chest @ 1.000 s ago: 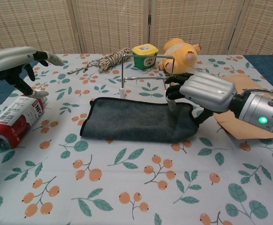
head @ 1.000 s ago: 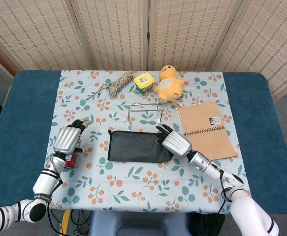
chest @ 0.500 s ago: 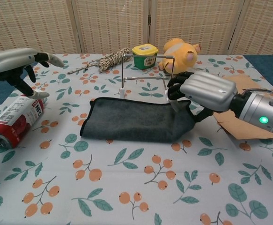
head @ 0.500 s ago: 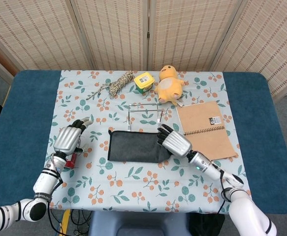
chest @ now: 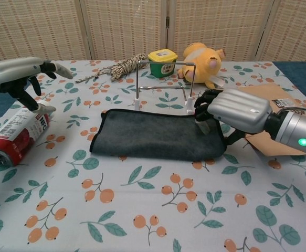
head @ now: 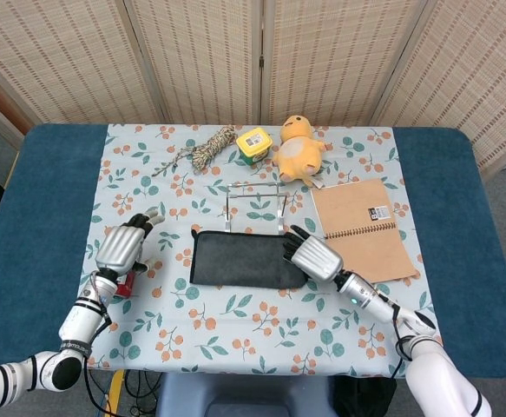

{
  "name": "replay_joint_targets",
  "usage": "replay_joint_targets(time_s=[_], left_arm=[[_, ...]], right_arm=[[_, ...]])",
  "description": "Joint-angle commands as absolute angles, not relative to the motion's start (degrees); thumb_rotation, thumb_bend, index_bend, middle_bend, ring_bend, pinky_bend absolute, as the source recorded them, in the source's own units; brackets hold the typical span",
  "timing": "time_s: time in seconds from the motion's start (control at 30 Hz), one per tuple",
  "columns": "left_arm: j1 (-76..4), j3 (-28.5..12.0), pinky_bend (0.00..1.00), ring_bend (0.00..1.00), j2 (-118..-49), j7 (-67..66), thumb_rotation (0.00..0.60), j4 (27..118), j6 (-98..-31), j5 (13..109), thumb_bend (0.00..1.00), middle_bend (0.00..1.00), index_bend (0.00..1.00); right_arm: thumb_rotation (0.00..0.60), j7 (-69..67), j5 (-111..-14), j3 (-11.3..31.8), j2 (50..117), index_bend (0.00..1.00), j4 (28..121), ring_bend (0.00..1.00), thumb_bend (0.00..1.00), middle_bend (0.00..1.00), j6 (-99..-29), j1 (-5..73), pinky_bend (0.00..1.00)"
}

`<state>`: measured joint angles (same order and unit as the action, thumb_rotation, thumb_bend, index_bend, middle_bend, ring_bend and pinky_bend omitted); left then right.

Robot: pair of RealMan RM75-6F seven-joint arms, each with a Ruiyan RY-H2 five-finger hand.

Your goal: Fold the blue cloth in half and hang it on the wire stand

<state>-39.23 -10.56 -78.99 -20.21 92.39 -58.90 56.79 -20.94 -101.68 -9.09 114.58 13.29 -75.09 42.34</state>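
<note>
**Two hands, one folded cloth**

Far left: left hand (chest: 24, 73) up above a red can (chest: 17, 136), fingers spread, holding nothing. Can on its side, just below that hand.

Middle: dark blue cloth (chest: 153, 135), flat on the table, already folded into a long strip. Just behind it, touching or nearly so, the wire stand (chest: 163, 84), upright, nothing hung on it yet.

Right end of the cloth: right hand (chest: 231, 110) on top of the corner, fingers curled down onto the fabric. Cannot tell if gripping or only pressing. Same hand seen from above (head: 309, 254) at the cloth's right edge, close to the stand's right leg.

Further right: brown notebook (head: 363, 228), flat, partly under the right arm.

Back row, left to right: coil of rope (head: 205, 149), small yellow tub (head: 253, 142) with a green base, yellow plush duck (head: 298, 149) lying down.

Underneath: white tablecloth (head: 235, 321) with orange berries and green leaves, on a blue table (head: 36, 200). Behind everything, woven folding screens (head: 253, 52).
</note>
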Motion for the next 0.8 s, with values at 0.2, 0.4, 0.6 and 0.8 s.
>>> replay_joint_targets(time_s=[0.2,0.4,0.6,0.8], left_arm=[[-39.5,-10.6,0.35,0.13,-78.9,-20.3,0.6,92.7,-58.9,56.7,0.28,0.12,0.15],[-39.4,-10.8,0.35,0.13,-78.5,-20.3,0.6,92.9,-59.3,56.5,0.28,0.11,0.15],[-39.4,-11.0,0.36,0.13,-78.1,-20.0,0.6,93.0,-59.5,56.3,0.28,0.12,0.15],[-39.4,-11.4,0.35,0.13,-77.5,-19.8,0.6,93.5,-59.8,56.4,0.28,0.11,0.15]], right_arm=[[0.6,-19.8,-101.2,-8.7,115.7,0.65,12.9,0.2,0.36,0.41,-75.7,42.1,0.15],[0.6,-20.1,-100.3,-7.6,115.5,0.75,13.7,0.22,0.41,0.45,-78.1,42.0,0.15],[0.6,-20.5,-99.3,-5.9,113.7,0.82,16.1,0.25,0.44,0.5,-82.5,42.4,0.15],[0.6,-18.5,-98.8,-3.9,109.5,0.85,22.6,0.27,0.47,0.53,-87.7,43.6,0.15]])
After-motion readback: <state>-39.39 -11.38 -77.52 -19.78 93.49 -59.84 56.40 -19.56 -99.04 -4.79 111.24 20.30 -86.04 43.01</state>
